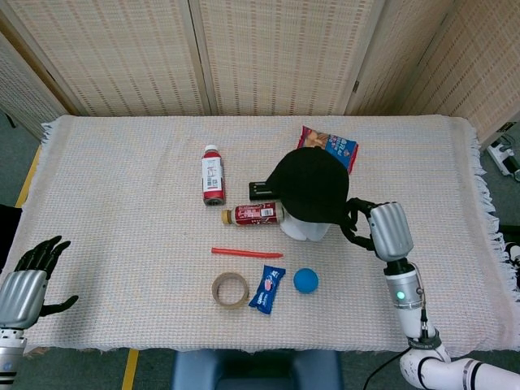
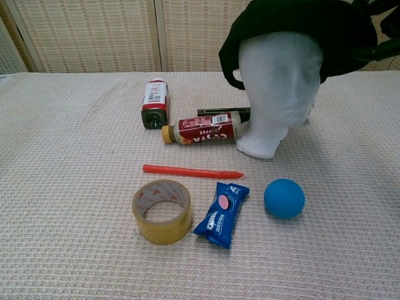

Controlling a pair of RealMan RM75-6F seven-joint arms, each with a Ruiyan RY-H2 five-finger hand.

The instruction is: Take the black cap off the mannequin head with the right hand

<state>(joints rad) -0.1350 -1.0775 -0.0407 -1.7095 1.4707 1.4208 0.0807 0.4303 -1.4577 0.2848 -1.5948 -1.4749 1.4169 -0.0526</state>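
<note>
The black cap (image 1: pixel 309 185) sits raised on the mannequin head (image 2: pixel 275 87), apparently gripped at its brim by the right hand (image 1: pixel 382 230) fingers. The left hand (image 1: pixel 28 276) hangs open-fingered, well off the cloth-covered surface (image 1: pixel 122 187). Woven screens (image 1: pixel 268 49) stand behind.

The right hand (image 1: pixel 376 229) reaches in from the lower right, forearm raised, dark fingers (image 1: pixel 354 221) curled around the black cap (image 1: pixel 311 185). The left hand (image 1: pixel 28 280) hovers well above the table, fingers spread, holding nothing.
</note>
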